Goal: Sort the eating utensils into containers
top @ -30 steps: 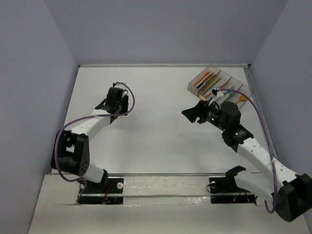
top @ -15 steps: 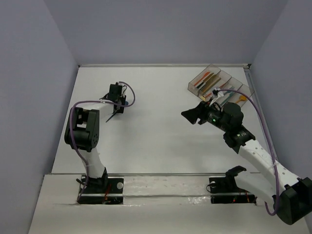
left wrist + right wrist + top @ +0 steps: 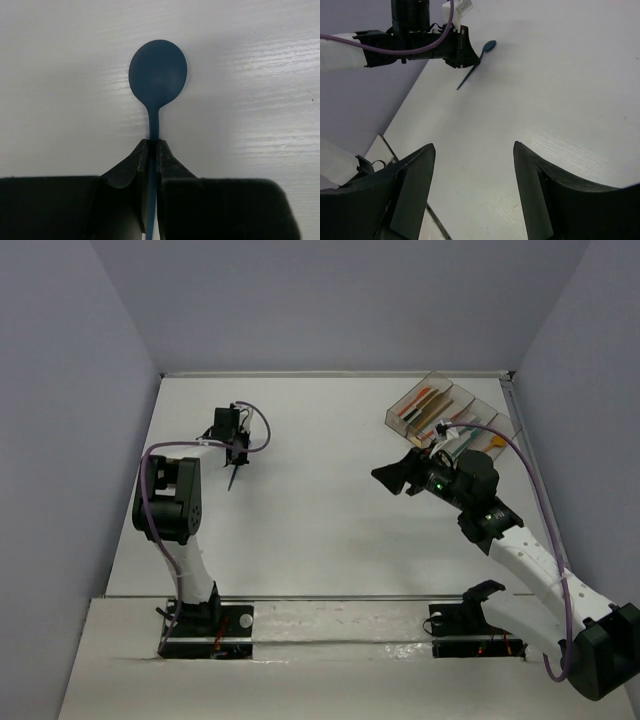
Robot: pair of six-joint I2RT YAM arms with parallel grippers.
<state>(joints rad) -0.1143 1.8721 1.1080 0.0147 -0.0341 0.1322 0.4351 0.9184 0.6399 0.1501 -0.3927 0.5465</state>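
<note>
Top view: left gripper [image 3: 236, 452] has shifted toward 11 o'clock; right gripper [image 3: 388, 475] unchanged, 7 o'clock of the smoky-clear containers [image 3: 445, 405]. Left wrist: jaws pinch thin stem of matte dark-blue spoon [image 3: 158, 72], oval bowl at 12 o'clock. Right wrist: black fingers [image 3: 412, 175] spread wide

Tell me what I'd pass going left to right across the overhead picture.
Left hand, pinching a blue spoon → right hand, open → containers near the far right corner.
</note>
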